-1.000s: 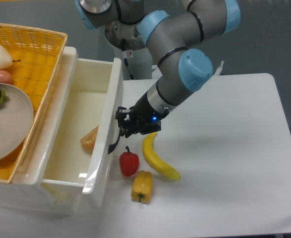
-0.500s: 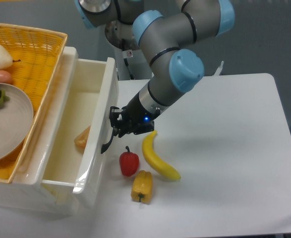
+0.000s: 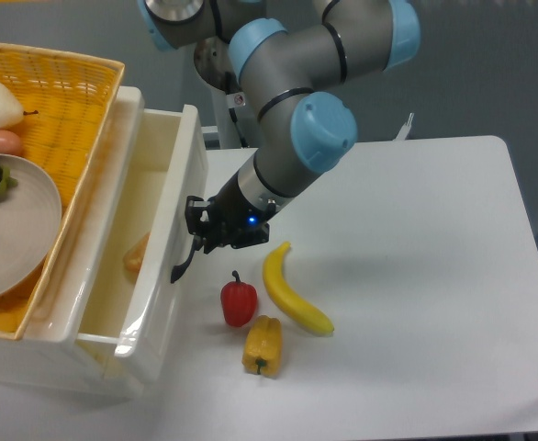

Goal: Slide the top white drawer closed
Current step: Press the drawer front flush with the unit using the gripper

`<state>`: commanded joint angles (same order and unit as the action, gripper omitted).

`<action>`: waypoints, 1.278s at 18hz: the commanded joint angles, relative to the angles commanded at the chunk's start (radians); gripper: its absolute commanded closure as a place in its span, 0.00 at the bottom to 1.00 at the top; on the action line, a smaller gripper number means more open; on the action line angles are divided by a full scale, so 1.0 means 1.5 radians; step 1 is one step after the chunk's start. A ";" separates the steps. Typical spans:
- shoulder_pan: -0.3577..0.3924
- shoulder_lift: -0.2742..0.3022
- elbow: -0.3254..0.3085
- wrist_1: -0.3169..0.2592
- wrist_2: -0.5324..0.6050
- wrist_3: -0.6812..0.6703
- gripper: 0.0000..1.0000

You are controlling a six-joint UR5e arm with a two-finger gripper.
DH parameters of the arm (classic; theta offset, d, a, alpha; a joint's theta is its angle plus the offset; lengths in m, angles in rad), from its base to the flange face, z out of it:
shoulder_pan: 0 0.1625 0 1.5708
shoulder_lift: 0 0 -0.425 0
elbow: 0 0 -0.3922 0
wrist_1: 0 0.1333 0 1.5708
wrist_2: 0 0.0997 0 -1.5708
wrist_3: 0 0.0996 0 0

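Orange woven basket [image 3: 62, 110] cropped at left edge

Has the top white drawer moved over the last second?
Yes. The top white drawer has slid left, further into the cabinet: its front now sits farther from the red pepper, which lies unmoved on the table.

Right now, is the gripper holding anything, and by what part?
Nothing looks clamped. The gripper sits against the top drawer's front at its black handle, apparently pushing. Whether its fingers close around the handle cannot be told.
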<state>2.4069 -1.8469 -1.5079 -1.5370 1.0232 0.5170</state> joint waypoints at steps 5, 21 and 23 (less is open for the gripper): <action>-0.017 -0.001 0.000 0.003 0.004 -0.013 0.75; -0.053 -0.002 -0.002 0.007 0.005 -0.036 0.74; -0.055 -0.002 -0.001 0.015 0.005 -0.043 0.74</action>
<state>2.3240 -1.8500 -1.5095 -1.5141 1.0308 0.4526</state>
